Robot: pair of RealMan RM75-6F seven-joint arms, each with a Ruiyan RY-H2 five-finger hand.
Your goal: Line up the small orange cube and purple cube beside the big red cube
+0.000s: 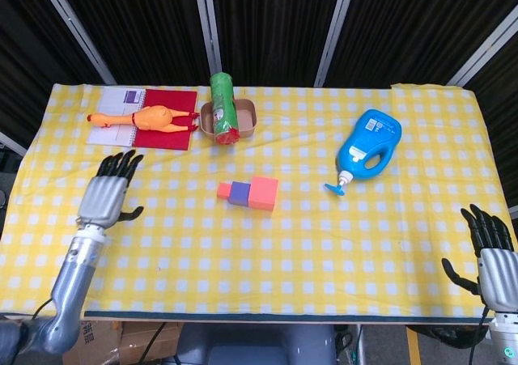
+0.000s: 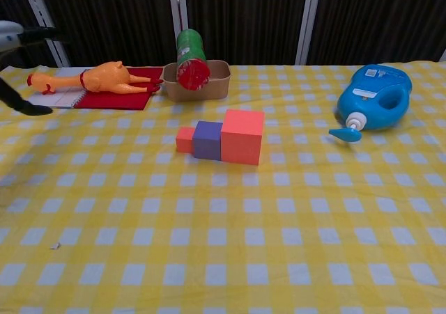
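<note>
The big red cube (image 1: 263, 193) (image 2: 242, 136) sits mid-table. The purple cube (image 1: 239, 193) (image 2: 207, 140) touches its left side, and the small orange cube (image 1: 224, 191) (image 2: 185, 139) touches the purple one, all three in one row. My left hand (image 1: 109, 197) (image 2: 21, 63) is open, fingers spread, far to the left of the row near the table's left edge, holding nothing. My right hand (image 1: 488, 250) is open at the table's near right corner, also empty; the chest view does not show it.
A rubber chicken (image 1: 150, 119) (image 2: 104, 78) lies on a red notebook (image 1: 170, 132) at the back left. A brown tray (image 1: 247, 120) (image 2: 217, 81) holds a green can (image 1: 222, 105) (image 2: 189, 58). A blue bottle (image 1: 368, 147) (image 2: 371, 102) lies at the right.
</note>
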